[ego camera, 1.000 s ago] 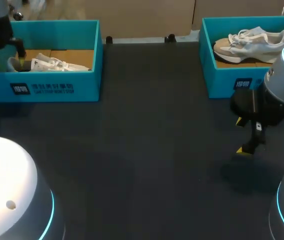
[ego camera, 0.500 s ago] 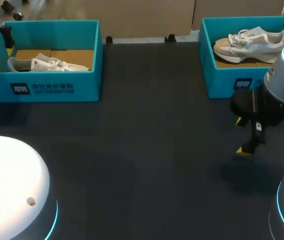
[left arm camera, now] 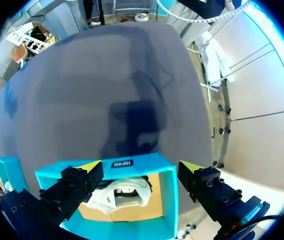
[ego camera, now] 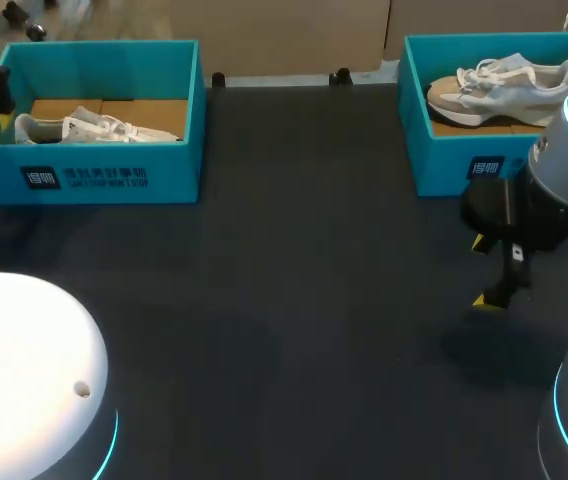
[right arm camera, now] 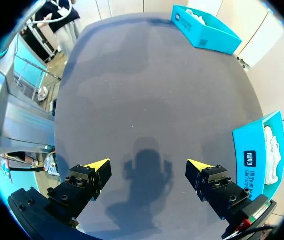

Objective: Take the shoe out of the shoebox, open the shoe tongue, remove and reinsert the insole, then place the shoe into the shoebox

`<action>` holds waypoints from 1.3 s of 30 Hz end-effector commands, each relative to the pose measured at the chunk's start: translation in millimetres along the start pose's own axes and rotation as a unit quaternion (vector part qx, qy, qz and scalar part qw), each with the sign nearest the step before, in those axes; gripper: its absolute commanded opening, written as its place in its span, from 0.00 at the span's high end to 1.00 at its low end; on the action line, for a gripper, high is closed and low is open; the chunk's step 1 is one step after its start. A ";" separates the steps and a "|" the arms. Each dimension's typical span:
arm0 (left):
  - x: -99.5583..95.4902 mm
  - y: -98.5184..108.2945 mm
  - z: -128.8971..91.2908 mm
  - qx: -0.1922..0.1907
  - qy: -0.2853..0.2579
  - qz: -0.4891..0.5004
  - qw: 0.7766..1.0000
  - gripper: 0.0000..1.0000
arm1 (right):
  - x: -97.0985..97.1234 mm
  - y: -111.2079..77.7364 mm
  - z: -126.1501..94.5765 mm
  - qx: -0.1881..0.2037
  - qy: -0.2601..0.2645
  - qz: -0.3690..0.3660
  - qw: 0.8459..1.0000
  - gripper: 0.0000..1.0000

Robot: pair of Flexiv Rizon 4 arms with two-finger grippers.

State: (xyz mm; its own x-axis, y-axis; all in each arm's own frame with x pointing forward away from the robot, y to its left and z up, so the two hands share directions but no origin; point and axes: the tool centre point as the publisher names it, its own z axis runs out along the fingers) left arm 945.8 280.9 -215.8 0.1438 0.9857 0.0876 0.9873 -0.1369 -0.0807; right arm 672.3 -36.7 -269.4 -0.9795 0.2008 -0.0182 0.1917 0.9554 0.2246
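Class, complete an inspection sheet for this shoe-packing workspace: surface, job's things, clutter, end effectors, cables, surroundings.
Surface: dark table, bare in the middle.
Job's things: white shoe in left shoebox; beige sneaker in right shoebox.
Clutter: two small black objects at the far edge.
End effectors: left end effector open above the left shoebox; right end effector open over bare table.
Cables: a black one at each gripper.
Surroundings: nothing seen reaching over the table.

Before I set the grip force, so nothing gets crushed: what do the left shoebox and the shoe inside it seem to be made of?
Left shoebox: probably cardboard, matte teal outside; its floor shows bare brown board with a seam. Shoe in it: white, seemingly soft fabric or mesh upper with laces, no gloss; the sole's material cannot be told.
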 end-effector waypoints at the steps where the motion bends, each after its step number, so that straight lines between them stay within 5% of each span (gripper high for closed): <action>1: -1.9 -26.1 -7.5 -0.015 -0.002 0.004 1.000 0.00 | 1.1 -0.9 0.4 0.000 -0.001 0.000 1.000 0.00; 6: -1.9 -26.1 -7.5 -0.015 -0.002 0.004 1.000 0.00 | -1.9 -1.9 -1.8 0.003 0.002 0.006 1.000 0.00; 13: -1.9 -26.1 -7.5 -0.015 -0.002 0.004 1.000 0.00 | -49.3 -15.7 -41.1 0.024 -0.002 0.089 0.996 0.00; 16: -1.9 -26.1 -7.5 -0.015 -0.002 0.004 1.000 0.00 | -74.0 -17.8 -51.0 0.070 0.000 0.118 0.991 0.00; 22: -1.9 -26.1 -7.5 -0.015 -0.002 0.004 1.000 0.00 | -118.1 -35.9 -68.6 0.086 -0.029 0.246 0.965 0.00; 35: -1.9 -26.1 -7.5 -0.015 -0.002 0.004 1.000 0.00 | -118.1 -35.9 -68.6 0.086 -0.029 0.246 0.965 0.00; 39: -1.9 -26.1 -7.5 -0.015 -0.002 0.004 1.000 0.00 | -159.2 -52.1 -66.2 0.081 -0.033 0.343 0.935 0.00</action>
State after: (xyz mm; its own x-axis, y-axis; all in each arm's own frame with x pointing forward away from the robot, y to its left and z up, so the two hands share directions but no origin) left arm 921.8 282.2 -206.8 0.1507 0.9853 0.0800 0.9877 -0.1466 -0.0551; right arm 788.9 -120.4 -209.4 -0.6988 0.7151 -0.0174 0.7129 0.6983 0.0647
